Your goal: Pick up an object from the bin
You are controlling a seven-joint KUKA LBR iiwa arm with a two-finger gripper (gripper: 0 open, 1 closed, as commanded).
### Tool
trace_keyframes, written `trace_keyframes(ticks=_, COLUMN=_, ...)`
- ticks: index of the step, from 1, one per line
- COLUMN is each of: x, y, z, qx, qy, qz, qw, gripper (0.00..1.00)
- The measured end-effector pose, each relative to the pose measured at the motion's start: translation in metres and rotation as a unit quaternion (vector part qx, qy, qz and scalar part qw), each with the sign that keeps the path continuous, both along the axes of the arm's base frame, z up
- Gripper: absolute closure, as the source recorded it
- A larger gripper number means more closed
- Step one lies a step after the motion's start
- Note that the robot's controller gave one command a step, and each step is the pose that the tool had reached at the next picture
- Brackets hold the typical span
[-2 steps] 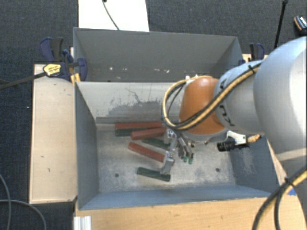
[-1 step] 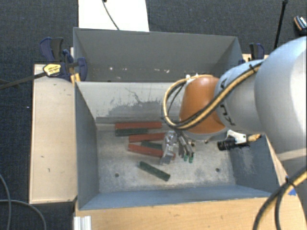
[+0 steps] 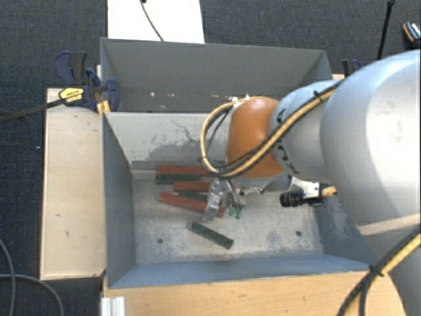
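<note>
End effector [image 3: 217, 205] down at right end of the heap of red and green bars [image 3: 181, 187], mid bin [image 3: 120, 203] | grip: cannot tell | lone green bar [image 3: 212, 235] just beside, nearer front | nothing lifted yet; grasp and lift remain.

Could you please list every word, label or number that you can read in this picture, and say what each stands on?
None: no readable text shows on the red bars, the green bar, the bin or the hand.
</note>
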State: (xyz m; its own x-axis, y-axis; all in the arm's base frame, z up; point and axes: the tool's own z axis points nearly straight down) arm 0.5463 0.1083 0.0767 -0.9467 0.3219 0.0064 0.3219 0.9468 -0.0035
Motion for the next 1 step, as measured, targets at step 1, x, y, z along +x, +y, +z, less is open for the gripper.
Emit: trace_keyframes(ticks=1, x=-0.011, y=0.0107, z=0.1435, qx=0.002, qy=-0.0081, qz=0.008, qw=0.9999, gripper=1.0)
